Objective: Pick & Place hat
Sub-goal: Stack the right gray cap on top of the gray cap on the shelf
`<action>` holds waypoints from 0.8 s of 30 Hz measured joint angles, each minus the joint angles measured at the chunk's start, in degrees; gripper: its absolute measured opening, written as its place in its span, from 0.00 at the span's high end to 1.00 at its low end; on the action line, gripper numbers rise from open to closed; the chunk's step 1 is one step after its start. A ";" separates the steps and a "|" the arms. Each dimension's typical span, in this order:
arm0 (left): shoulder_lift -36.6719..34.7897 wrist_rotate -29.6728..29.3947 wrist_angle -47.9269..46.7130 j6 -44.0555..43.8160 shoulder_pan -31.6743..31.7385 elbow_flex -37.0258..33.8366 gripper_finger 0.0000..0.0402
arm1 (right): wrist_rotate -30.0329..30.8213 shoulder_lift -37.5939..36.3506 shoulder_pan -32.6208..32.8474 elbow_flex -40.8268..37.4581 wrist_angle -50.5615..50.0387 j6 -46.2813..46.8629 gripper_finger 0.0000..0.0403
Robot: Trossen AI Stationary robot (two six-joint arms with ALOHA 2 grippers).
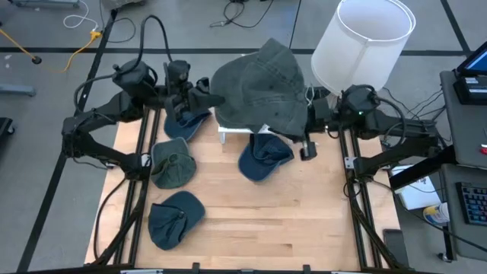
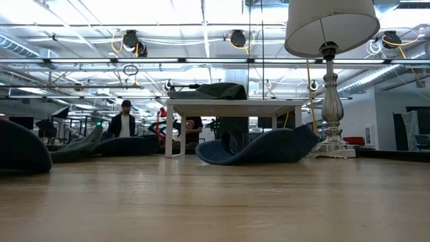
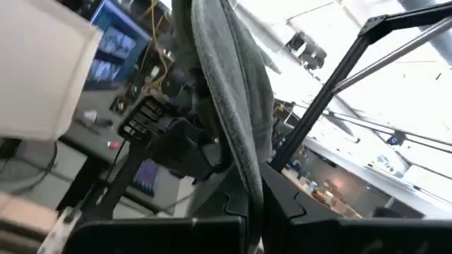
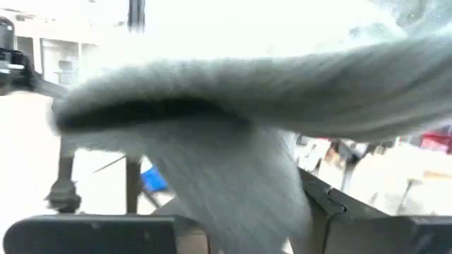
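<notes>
Left gripper [image 3: 256,212] clamped on hat [image 3: 229,92] brim

Pretty standard lab space here; grey concrete floor [image 1: 251,30] all around the light wooden tabletop [image 1: 266,221], with a loose yellow cable [image 1: 72,49] and a black cable [image 1: 236,11] trailing across it; tall table lamp with a white drum shade [image 2: 330,23] and a turned silvery base [image 2: 330,114] standing at the table's far corner; open ceiling with bright strip lights and silver ducting [image 2: 201,47]; a person in dark clothes [image 2: 123,122] way off behind; a dark keyboard [image 1: 473,204] on a side desk.
</notes>
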 joint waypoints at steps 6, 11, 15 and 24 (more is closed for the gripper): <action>-0.22 9.11 0.78 -7.60 8.83 0.13 0.98 | -2.26 -4.61 1.66 -0.02 -13.01 5.96 0.71; -0.22 18.36 1.72 -13.22 16.39 0.13 0.98 | -0.97 -7.86 5.39 -0.07 -18.28 6.05 0.71; -0.21 25.92 1.88 -16.70 23.00 0.13 0.98 | -0.65 -9.23 8.32 -0.07 -20.56 7.60 0.71; 2.16 37.33 -5.74 -25.54 35.06 0.15 0.98 | 3.60 -9.61 11.16 -0.07 -21.24 7.30 0.76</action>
